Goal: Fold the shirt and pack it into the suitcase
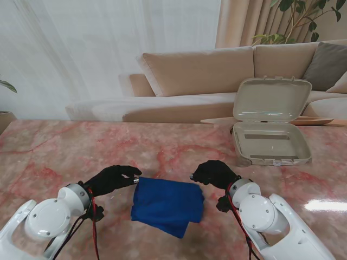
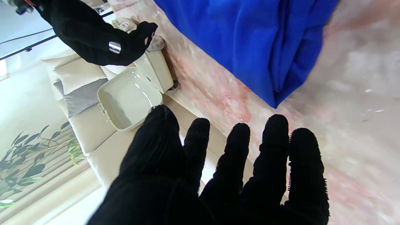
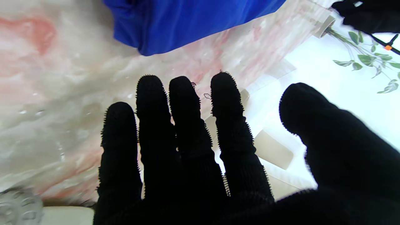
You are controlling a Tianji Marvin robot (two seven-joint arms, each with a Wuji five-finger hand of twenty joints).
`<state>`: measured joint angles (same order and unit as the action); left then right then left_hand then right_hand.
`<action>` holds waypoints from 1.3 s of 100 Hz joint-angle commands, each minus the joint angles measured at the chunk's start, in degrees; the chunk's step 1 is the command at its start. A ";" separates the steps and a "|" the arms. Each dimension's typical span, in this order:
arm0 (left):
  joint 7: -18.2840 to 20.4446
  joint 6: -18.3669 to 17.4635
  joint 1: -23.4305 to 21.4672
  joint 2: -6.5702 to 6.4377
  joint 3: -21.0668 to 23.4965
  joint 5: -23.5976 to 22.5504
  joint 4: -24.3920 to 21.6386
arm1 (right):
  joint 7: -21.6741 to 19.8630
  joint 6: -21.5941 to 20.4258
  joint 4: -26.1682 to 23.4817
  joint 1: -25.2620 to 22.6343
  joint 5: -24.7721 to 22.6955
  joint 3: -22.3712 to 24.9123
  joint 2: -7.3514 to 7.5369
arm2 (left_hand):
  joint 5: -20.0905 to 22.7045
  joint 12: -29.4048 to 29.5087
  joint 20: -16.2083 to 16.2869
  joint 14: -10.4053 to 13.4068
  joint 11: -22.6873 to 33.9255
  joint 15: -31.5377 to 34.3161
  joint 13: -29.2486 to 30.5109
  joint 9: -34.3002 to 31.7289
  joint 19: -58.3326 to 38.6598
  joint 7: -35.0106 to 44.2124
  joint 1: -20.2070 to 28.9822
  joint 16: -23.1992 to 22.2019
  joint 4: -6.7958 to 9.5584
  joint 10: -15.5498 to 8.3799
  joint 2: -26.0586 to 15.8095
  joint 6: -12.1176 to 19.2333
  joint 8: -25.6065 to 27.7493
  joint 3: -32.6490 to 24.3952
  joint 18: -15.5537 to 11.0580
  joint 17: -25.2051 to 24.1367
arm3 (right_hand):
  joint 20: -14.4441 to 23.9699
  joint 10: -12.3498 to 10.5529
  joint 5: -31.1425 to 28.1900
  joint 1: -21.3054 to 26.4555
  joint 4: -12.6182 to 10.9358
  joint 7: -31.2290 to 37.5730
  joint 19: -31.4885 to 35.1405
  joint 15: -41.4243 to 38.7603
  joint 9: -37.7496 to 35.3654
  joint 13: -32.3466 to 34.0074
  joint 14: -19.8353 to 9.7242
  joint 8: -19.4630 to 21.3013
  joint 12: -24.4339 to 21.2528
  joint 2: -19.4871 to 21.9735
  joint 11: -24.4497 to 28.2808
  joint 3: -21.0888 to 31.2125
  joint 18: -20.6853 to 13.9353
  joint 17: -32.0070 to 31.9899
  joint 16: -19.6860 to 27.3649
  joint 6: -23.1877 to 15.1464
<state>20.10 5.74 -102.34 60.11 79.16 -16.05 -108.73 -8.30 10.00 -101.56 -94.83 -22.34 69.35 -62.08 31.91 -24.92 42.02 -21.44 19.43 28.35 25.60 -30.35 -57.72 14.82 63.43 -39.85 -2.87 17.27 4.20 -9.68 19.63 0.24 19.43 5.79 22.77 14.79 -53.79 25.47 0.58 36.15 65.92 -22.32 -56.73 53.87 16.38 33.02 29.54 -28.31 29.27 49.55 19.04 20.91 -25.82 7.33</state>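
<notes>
A blue shirt (image 1: 167,204), folded into a small bundle, lies on the pink marble table (image 1: 81,151) between my two hands. My left hand (image 1: 112,179), in a black glove, hovers just left of the bundle with fingers spread and empty. On the other side my right hand (image 1: 214,173) hangs beside the bundle's far right corner, also empty with fingers apart. The left wrist view shows the shirt (image 2: 259,40) beyond my fingers (image 2: 237,156), not touched. The right wrist view shows the shirt (image 3: 175,22) clear of the fingertips (image 3: 184,103). A beige suitcase (image 1: 270,142) stands open at the far right, lid up.
A beige sofa (image 1: 206,70) with cushions runs behind the table. A leafy plant (image 1: 295,16) stands behind it at the right. White curtains fill the far left. The suitcase (image 2: 128,97) also shows in the left wrist view.
</notes>
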 commanded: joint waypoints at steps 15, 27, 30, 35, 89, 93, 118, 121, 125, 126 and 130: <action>0.10 -0.12 7.06 0.98 -4.40 4.87 7.14 | 0.44 -1.12 1.60 1.85 2.27 -3.38 -1.23 | 1.47 0.74 -1.76 -1.21 -1.13 -2.89 -1.55 0.07 1.86 -0.12 -2.04 1.18 0.02 -0.60 -2.55 0.03 -0.06 1.79 -0.22 -1.82 | -1.01 -0.84 0.97 -0.33 0.15 -1.26 -1.46 1.61 1.90 -2.53 -1.60 1.34 -0.23 0.35 -1.24 -1.20 -0.38 -1.39 2.14 -1.08; 0.11 -1.01 9.80 1.08 -6.92 5.26 10.72 | 1.53 -2.19 4.57 3.82 3.20 -5.77 -1.64 | 1.50 0.64 -2.14 -1.04 -0.93 -2.97 -1.54 -0.09 2.06 0.14 -1.95 1.29 0.06 -0.81 -2.45 0.17 0.06 1.77 -0.18 -1.91 | -0.99 -1.32 1.04 -0.40 0.09 -1.41 -2.14 2.32 2.19 -3.13 -2.30 1.86 -0.21 -0.30 -1.30 -0.78 -0.39 -1.88 2.40 -1.51; 0.24 -1.22 10.30 1.06 -7.44 5.30 11.45 | 1.66 -2.64 5.39 4.33 3.58 -6.31 -1.72 | 1.45 0.63 -2.23 -0.97 -0.90 -2.99 -1.53 -0.07 2.09 0.21 -1.95 1.32 0.05 -0.91 -2.48 0.17 0.08 1.77 -0.14 -1.94 | -0.88 -1.38 1.02 -0.58 0.19 -1.18 -2.25 2.42 2.17 -3.11 -2.45 2.11 -0.15 -0.70 -1.20 -0.28 -0.29 -1.90 2.44 -1.74; 0.74 -1.43 10.93 0.99 -8.15 5.64 12.49 | 1.54 -2.97 6.47 5.00 4.31 -7.02 -1.79 | 1.40 0.63 -2.36 -1.02 -0.89 -3.05 -1.62 -0.02 2.16 0.30 -1.96 1.37 0.06 -0.90 -2.54 0.09 0.11 1.76 -0.12 -2.08 | -0.76 -1.59 1.05 -0.72 0.36 -1.10 -2.47 2.66 2.36 -3.45 -2.60 2.24 -0.13 -0.87 -1.18 0.17 -0.25 -2.16 2.53 -1.78; 6.51 -2.50 10.64 -0.17 -10.29 8.60 15.11 | -6.13 -9.18 9.42 5.25 8.14 -8.54 -0.08 | 0.80 0.59 -2.67 -0.98 -0.81 -2.74 -1.37 -0.03 1.54 0.47 -2.12 1.22 0.09 -0.88 -3.08 0.34 0.03 1.79 0.09 -2.18 | 0.66 -1.71 0.87 -1.29 0.68 -0.91 -2.12 2.19 2.12 -3.27 -2.44 2.29 0.09 0.01 -0.63 0.27 -0.20 -1.67 2.26 -1.87; 6.79 -2.55 10.22 -0.29 -10.18 8.41 14.79 | -6.96 -9.83 9.44 4.95 8.24 -8.42 0.17 | 0.74 0.58 -2.66 -0.97 -0.82 -2.74 -1.44 0.00 1.48 0.45 -2.15 1.21 0.09 -0.91 -3.12 0.44 0.02 1.80 0.09 -2.17 | 0.82 -1.62 0.88 -1.24 0.63 -0.95 -1.96 2.08 2.16 -3.21 -2.34 2.31 0.11 0.15 -0.61 0.07 -0.10 -1.59 2.21 -1.88; 7.40 -2.52 7.22 -0.67 -8.82 7.37 12.21 | -8.61 -11.81 7.88 2.22 7.42 -6.33 0.90 | 0.67 0.58 -2.66 -1.12 -0.86 -2.80 -1.63 0.09 1.49 0.36 -2.03 1.22 0.09 -0.73 -3.15 0.18 -0.02 1.79 0.14 -2.37 | 1.40 -1.55 0.79 -0.96 0.34 -1.18 -1.40 1.80 2.15 -3.21 -2.30 2.52 0.14 0.89 -0.55 -0.98 -0.08 -1.16 2.07 -1.67; 7.37 -2.44 6.75 -0.70 -8.58 7.20 11.64 | -8.44 -11.83 7.58 1.98 7.33 -6.09 0.88 | 0.66 0.59 -2.65 -1.11 -0.88 -2.81 -1.66 0.12 1.48 0.33 -2.09 1.22 0.08 -0.77 -3.23 0.25 -0.03 1.82 0.19 -2.39 | 1.44 -1.52 0.78 -0.90 0.31 -1.19 -1.37 1.77 2.10 -3.17 -2.31 2.54 0.15 0.91 -0.52 -1.02 -0.09 -1.14 2.06 -1.60; 7.28 -2.44 6.19 -0.73 -8.28 6.83 10.88 | -8.26 -11.85 7.13 1.67 7.22 -5.77 0.85 | 0.55 0.62 -2.64 -1.12 -0.96 -2.86 -1.75 0.19 1.47 0.25 -2.15 1.24 0.08 -0.68 -3.24 0.27 -0.06 1.85 0.20 -2.39 | 1.49 -1.49 0.78 -0.89 0.29 -1.23 -1.33 1.71 2.07 -3.10 -2.34 2.56 0.16 1.00 -0.49 -1.12 -0.06 -1.12 2.04 -1.63; 7.25 -2.46 6.07 -0.74 -8.22 6.72 10.71 | -8.20 -11.87 7.03 1.60 7.20 -5.70 0.84 | 0.56 0.63 -2.64 -1.12 -0.97 -2.86 -1.71 0.20 1.47 0.24 -2.22 1.24 0.07 -0.65 -3.26 0.37 -0.06 1.88 0.20 -2.40 | 1.50 -1.52 0.78 -0.90 0.29 -1.23 -1.32 1.71 2.08 -3.11 -2.34 2.57 0.16 1.02 -0.49 -1.14 -0.05 -1.12 2.04 -1.63; 7.05 -2.60 5.69 -0.75 -7.98 6.27 10.03 | -7.91 -11.92 6.58 1.33 7.13 -5.45 0.79 | 0.56 0.65 -2.61 -1.05 -1.01 -2.94 -1.77 0.18 1.41 0.20 -2.31 1.28 0.06 -0.76 -3.27 0.42 -0.08 1.91 0.20 -2.33 | 1.55 -1.49 0.75 -0.88 0.27 -1.25 -1.28 1.68 2.10 -3.12 -2.21 2.60 0.16 1.00 -0.50 -1.21 -0.03 -1.09 2.02 -1.62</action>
<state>27.34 3.13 -95.58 59.58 71.21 -9.02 -97.65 -15.89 -2.24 -94.62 -92.49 -15.22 63.66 -61.43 32.65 -24.91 39.85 -21.44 19.31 26.24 25.22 -30.37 -56.30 14.77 62.19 -39.07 -3.07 17.22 4.18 -9.68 19.65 0.27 19.43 3.93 23.57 13.87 -53.64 25.43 0.58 34.98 64.28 -19.94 -54.79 50.95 13.73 34.61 29.54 -27.93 28.26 49.52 17.63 19.46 -24.42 6.82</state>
